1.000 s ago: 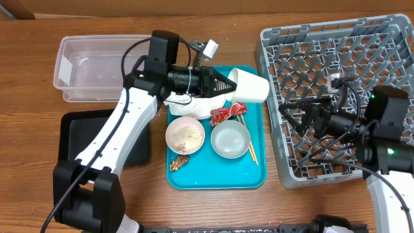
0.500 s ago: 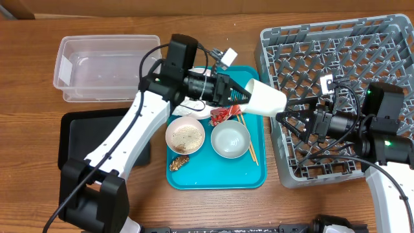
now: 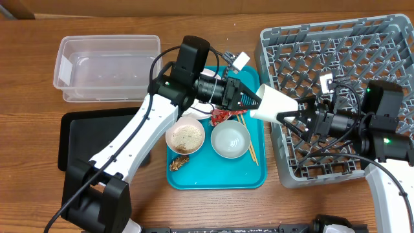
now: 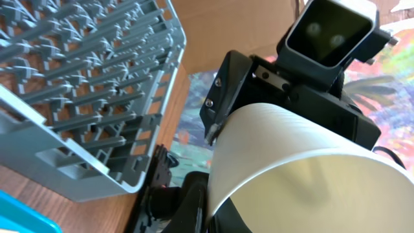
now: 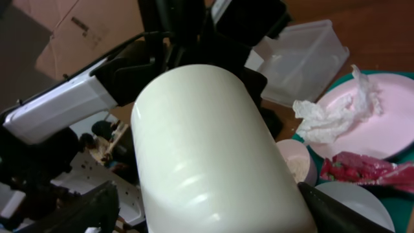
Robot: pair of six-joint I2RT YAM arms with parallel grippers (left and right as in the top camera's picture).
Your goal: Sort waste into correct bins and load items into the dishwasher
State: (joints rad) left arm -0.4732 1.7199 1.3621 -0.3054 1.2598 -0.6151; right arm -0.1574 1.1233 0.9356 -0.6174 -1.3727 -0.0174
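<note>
Smooth, with a faint sheen, on the white cup (image 5: pixel 207 149). Matt moulded grey plastic for the dish rack (image 3: pixel 336 45). Transparent glossy plastic for the clear tub (image 3: pixel 107 65); dull matt black on the black tray (image 3: pixel 74 139). Smooth plastic for the teal serving tray (image 3: pixel 220 175). Crumpled soft paper for the napkin (image 5: pixel 336 113); shiny crinkled film for the red wrapper (image 5: pixel 359 171); glossy pinkish finish on the plate (image 5: pixel 388 123). Bare pale wood for the chopsticks (image 3: pixel 252 154); grained brown wood for the table (image 3: pixel 32 84).

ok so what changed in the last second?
The left pincer, shut on the smooth white cup, carried it right, from above the teal plastic tray to the grey plastic dish rack's left edge. The right pincer swung left to meet it; its open fingers now flank the cup's base. The two small white bowls, clear plastic tub and black tray stayed put.
</note>
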